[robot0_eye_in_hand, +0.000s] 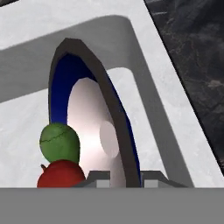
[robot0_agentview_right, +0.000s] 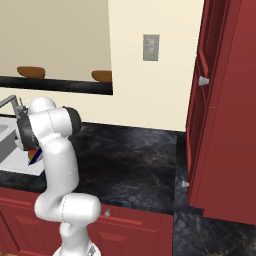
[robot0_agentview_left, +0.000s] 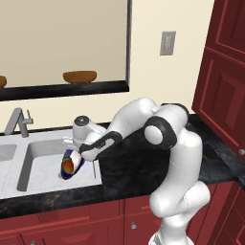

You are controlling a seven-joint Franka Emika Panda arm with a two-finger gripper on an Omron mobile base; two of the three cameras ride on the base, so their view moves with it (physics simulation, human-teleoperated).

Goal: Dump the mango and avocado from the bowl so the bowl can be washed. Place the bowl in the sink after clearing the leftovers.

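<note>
The gripper (robot0_eye_in_hand: 120, 176) sits low over the right basin of the sink (robot0_agentview_left: 43, 148), with one fingertip (robot0_eye_in_hand: 99, 178) on each side of the bowl's rim. The jaws stand narrow, straddling the rim; whether they grip the rim or stand just off it cannot be told.

The bowl (robot0_eye_in_hand: 94, 113) stands on edge, tilted steeply inside the basin, its white inside facing left in the hand view and its dark-blue rim running up from the fingertips. In the left base view the bowl (robot0_agentview_left: 72, 165) leans near the basin's right wall, below the hand.

The avocado (robot0_eye_in_hand: 60, 142) and the mango (robot0_eye_in_hand: 60, 175) rest against the bowl's white inside at its lower edge, touching each other. In the hand view the avocado lies directly above the mango. In the left base view the mango (robot0_agentview_left: 68, 165) shows as a red-orange spot within the bowl.

The faucet (robot0_agentview_left: 18, 122) stands at the back of the sink, well to the left of the hand. Black counter (robot0_agentview_left: 139, 162) adjoins the basin on its right. Brown stool or chair tops show beyond the ledge behind.
</note>
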